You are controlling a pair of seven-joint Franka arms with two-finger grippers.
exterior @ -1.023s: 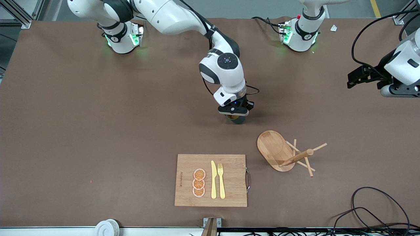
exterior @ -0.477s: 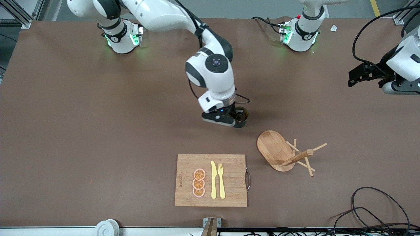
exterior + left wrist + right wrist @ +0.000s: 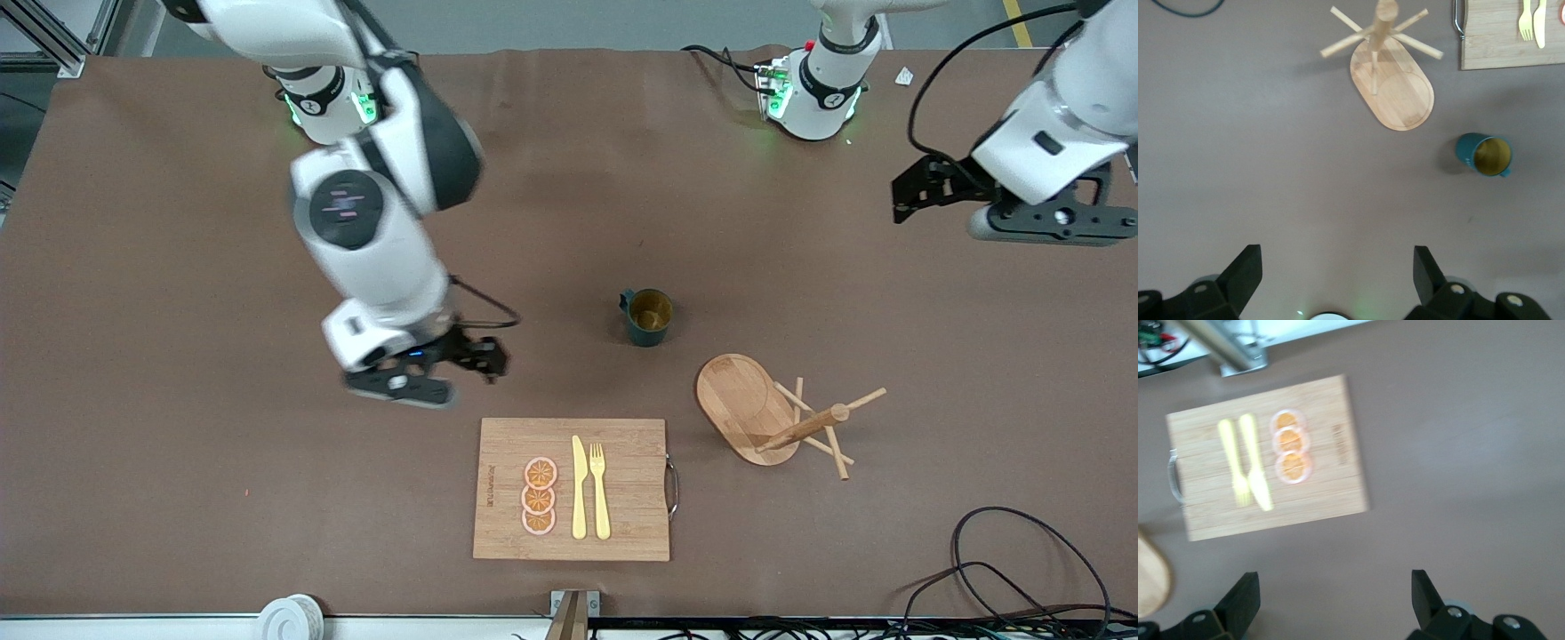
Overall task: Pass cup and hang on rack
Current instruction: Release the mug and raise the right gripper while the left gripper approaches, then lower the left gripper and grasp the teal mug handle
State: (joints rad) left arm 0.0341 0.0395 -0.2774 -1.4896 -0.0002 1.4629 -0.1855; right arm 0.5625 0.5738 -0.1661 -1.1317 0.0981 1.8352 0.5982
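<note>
Standing upright near rack (image 3: 769,413), cup (image 3: 647,316) looking rigid, light, glazed-slippery; gripping rim-wall likely safest. Left gripper (image 3: 1331,277), right gripper (image 3: 1331,600) both hanging released, empty.

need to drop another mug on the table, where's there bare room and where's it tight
Bare tabletop lies between the cup and the arm bases, and at the right arm's end, past the open right gripper. It is tight where the cup, rack and cutting board cluster. The open left gripper hangs over bare table at its own end.
</note>
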